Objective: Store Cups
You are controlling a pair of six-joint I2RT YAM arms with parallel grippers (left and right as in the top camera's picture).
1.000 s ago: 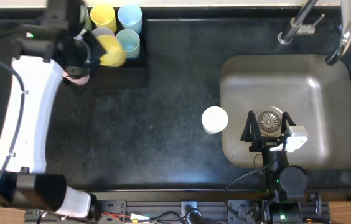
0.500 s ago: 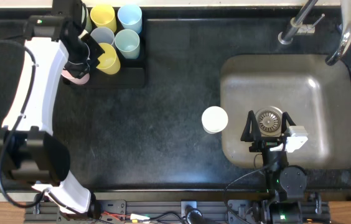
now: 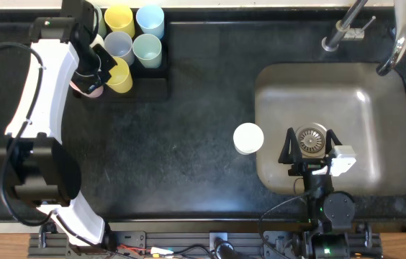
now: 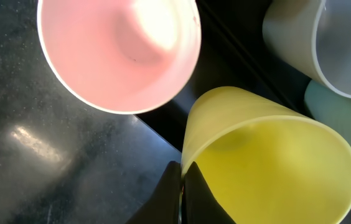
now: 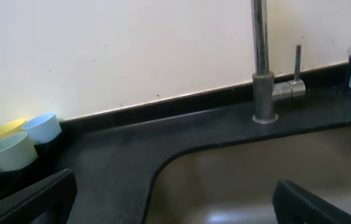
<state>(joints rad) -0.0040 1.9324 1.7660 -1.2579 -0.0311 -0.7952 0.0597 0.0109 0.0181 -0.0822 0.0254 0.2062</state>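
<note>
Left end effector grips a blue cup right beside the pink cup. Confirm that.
Wrong colour: the left end effector grips a yellow cup, not a blue one, as the left wrist view shows. It is right beside the pink cup.

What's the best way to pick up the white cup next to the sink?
Come straight down from above and pinch across its round sides. The white cup stands on end on the counter, beside the sink, with free room all round. Whether its mouth faces up is hard to tell.
</note>
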